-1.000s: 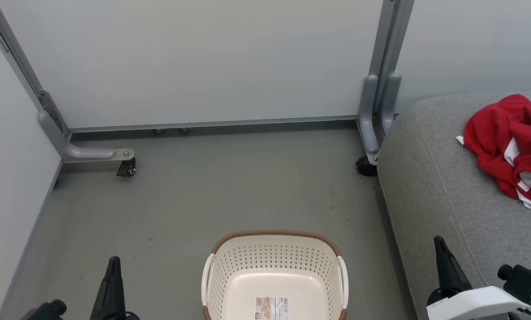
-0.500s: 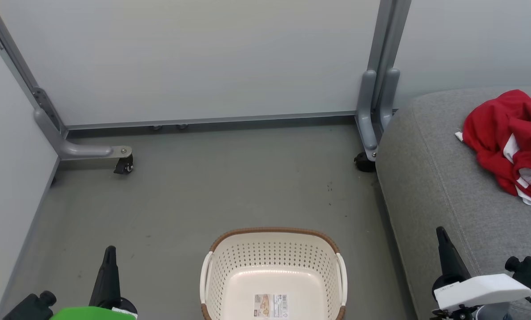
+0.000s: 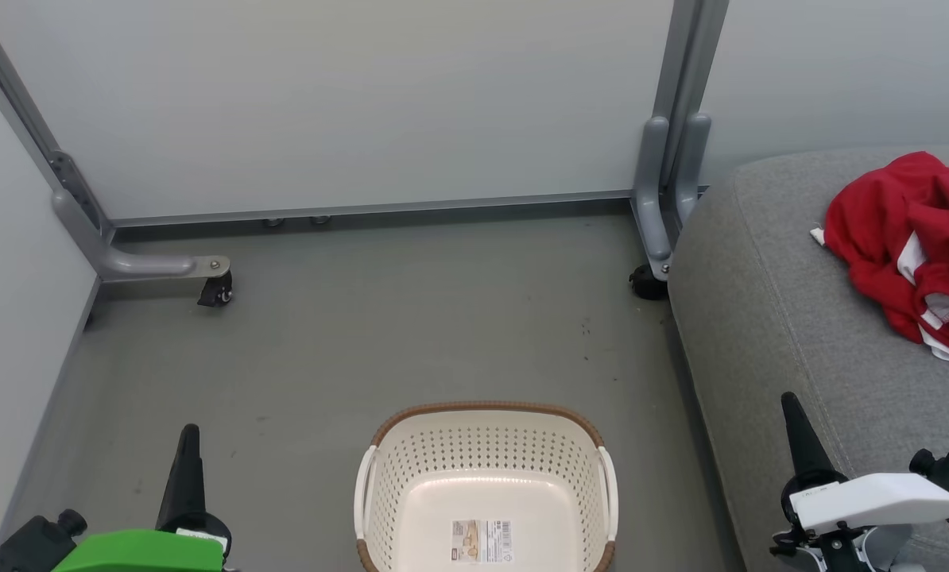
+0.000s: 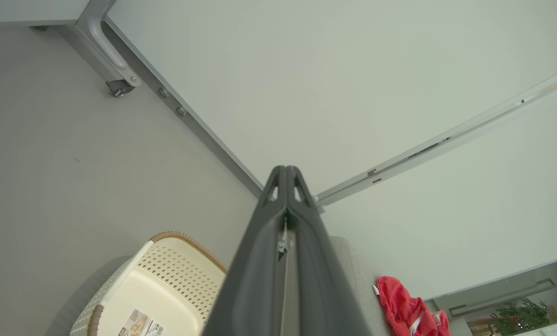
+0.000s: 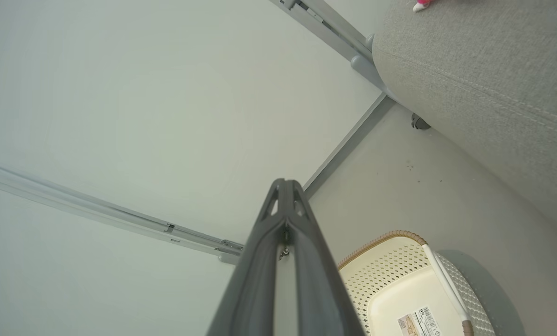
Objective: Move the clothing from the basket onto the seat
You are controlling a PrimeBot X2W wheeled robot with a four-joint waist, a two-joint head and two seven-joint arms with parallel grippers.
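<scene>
Pale partition panels [image 3: 347, 103] across the top of the head view, grey floor [image 3: 411, 318] below. The seat [image 3: 761, 334], a grey woven cushion with a stitched seam, takes the right side of the frame, its rounded edge falling to the floor. The basket [image 3: 486, 407] stands on the floor at bottom centre, cut by the lower edge, near the seat's flank but apart from it; inside is bare cream plastic, no fabric. The clothing [image 3: 888, 230] is a red heap with white trim at upper right, lying on the seat and running off the right edge; one garment or two, I cannot tell. Its long axis slants from upper left to lower right. My left gripper [image 3: 190, 435] at lower left, fingers clenched together on nothing, showing against the floor. My right gripper [image 3: 791, 409] at lower right, likewise pressed together and empty, showing against the seat's near flank. From my fingers the heap lies up and to the right; the right arm is much the nearer, the left well apart with the basket between. Judgement: nothing remains in the basket to lift, so the task looks done. Paper label [image 3: 482, 541] on the basket's bottom: barcode and a small printed picture, lettering too small to read; a faint mark on my right arm's white casing [image 3: 872, 500], unreadable
</scene>
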